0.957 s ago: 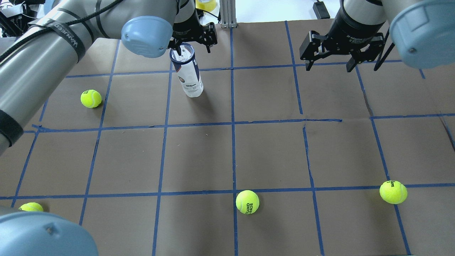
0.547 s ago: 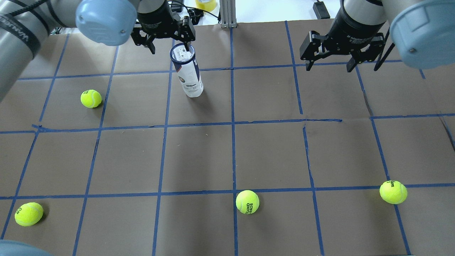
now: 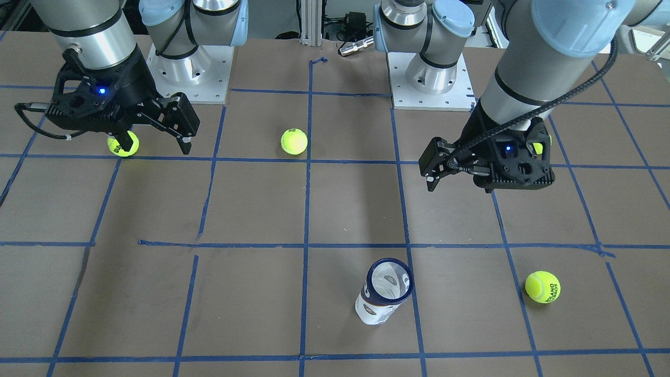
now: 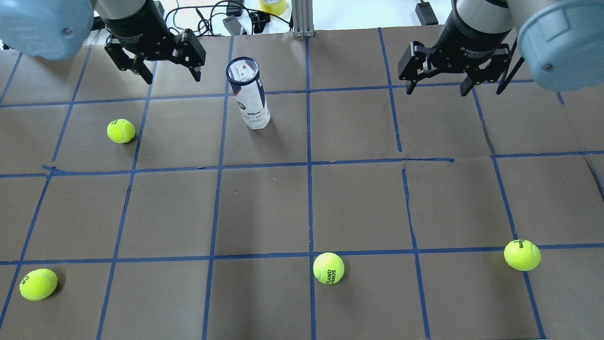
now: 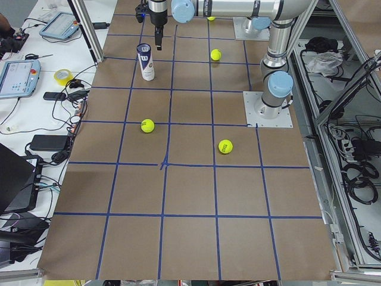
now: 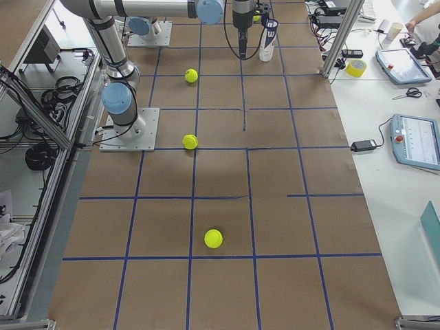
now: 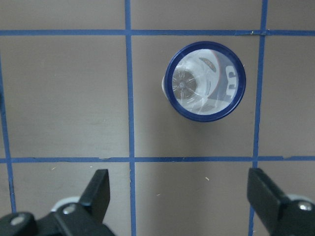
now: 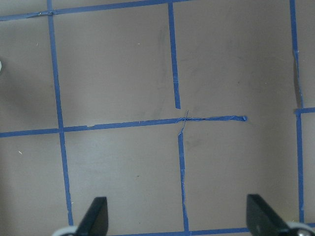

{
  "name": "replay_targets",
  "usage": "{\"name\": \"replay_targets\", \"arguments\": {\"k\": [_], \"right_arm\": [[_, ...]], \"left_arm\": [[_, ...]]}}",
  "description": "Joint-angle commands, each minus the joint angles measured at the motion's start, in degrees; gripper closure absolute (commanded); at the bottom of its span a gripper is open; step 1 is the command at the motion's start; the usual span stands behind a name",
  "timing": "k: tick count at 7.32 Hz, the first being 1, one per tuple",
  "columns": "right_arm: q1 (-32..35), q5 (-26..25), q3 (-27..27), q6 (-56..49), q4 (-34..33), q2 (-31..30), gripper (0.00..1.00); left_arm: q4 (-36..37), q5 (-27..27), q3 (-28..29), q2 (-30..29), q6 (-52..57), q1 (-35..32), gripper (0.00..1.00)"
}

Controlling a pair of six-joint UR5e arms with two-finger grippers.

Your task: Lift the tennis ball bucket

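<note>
The tennis ball bucket (image 4: pixel 248 94) stands upright on the brown table, a clear tube with a dark blue rim and a white-and-navy label. It also shows in the front view (image 3: pixel 384 293) and from above in the left wrist view (image 7: pixel 205 81), where no ball shows inside. My left gripper (image 4: pixel 172 75) is open and empty, hovering left of the bucket's top and apart from it. In the left wrist view (image 7: pixel 177 191) the bucket lies beyond its fingertips. My right gripper (image 4: pixel 437 87) is open and empty, far right of the bucket, over bare table (image 8: pixel 174 211).
Loose tennis balls lie at the left (image 4: pixel 121 131), front left (image 4: pixel 38 284), front middle (image 4: pixel 328 268) and front right (image 4: pixel 522 255). A metal post (image 4: pixel 302 19), a yellow tape roll (image 4: pixel 272 5) and cables sit at the far edge. Blue tape lines grid the table.
My left arm has swung left, carrying its open gripper from over the bucket's rim to a spot left of it. The bucket and the right arm have not moved.
</note>
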Motion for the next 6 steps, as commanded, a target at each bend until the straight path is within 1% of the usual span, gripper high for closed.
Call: {"name": "replay_targets", "arguments": {"k": [1,5,6], "right_arm": [[0.0,-0.2,0.0,-0.3,0.0,0.1,0.0],[0.0,0.4,-0.1,0.8,0.0,0.1,0.0],[-0.3,0.4,-0.3,0.9,-0.3,0.2,0.0]], "left_arm": [[0.6,0.7,-5.2,4.6,-0.3,0.6,0.0],[0.0,0.5,-10.1,9.7,0.4,1.1,0.0],[0.6,0.3,-11.5,10.1,0.4,1.1,0.0]]}}
